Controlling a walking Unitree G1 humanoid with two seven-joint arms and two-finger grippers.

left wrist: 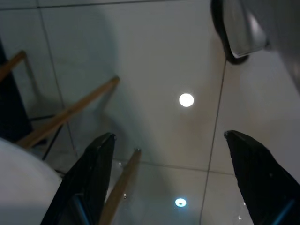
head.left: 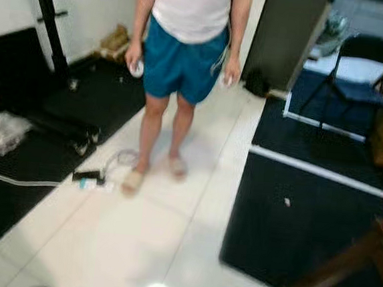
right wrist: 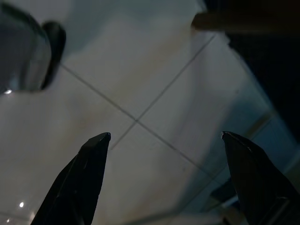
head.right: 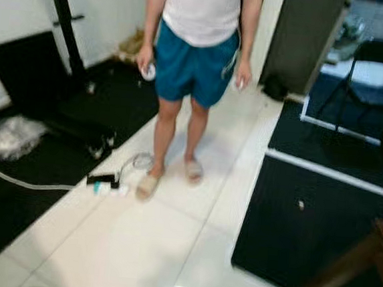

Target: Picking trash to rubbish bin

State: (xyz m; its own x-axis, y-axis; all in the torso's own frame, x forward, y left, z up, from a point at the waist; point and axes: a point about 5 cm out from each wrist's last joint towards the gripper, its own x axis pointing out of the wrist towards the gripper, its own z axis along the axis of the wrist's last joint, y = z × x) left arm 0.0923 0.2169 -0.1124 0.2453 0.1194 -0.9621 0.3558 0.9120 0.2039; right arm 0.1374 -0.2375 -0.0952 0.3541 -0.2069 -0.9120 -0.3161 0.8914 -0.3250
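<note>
The nearest likely trash is a small litter pile (head.left: 89,180) on the white tile floor (head.left: 135,246), a dark oblong piece beside a pale bottle-like piece, just beside the sandalled foot of a person (head.left: 178,62) standing ahead. Its long axis runs roughly across your view. It lies ahead and to your left, so the left arm is judged nearer. No bin can be identified. The left gripper (left wrist: 171,180) hangs over bare tile, fingers spread wide and empty. The right gripper (right wrist: 164,178) is likewise spread and empty. A crumpled plastic wrap (head.left: 1,133) lies further left on the black mat (head.left: 13,188).
</note>
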